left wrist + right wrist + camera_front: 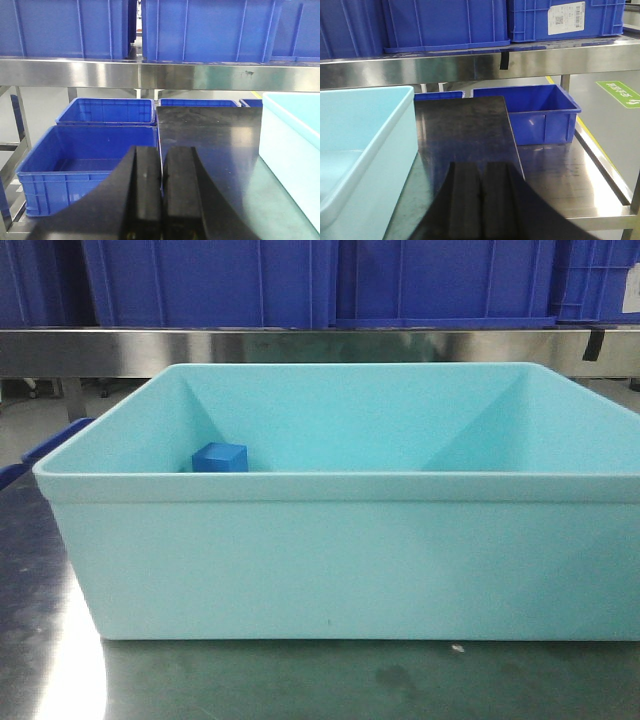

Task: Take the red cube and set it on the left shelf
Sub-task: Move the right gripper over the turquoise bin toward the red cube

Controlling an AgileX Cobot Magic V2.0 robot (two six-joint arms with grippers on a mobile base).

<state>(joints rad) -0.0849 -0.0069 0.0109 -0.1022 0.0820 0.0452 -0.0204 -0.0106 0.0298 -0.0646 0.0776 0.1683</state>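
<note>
Turquoise tub, blue cube, blue crates, silver shelf

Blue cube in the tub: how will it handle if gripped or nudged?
Probably rigid: the blue cube shows crisp straight edges. Flat faces suggest it would slide, not roll, and suit a parallel grip. It is small beside the tub, so likely light; its base is hidden behind the rim.

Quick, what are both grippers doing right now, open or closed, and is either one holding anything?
Left gripper: closed, holding nothing.
Right gripper: closed, holding nothing.
</note>
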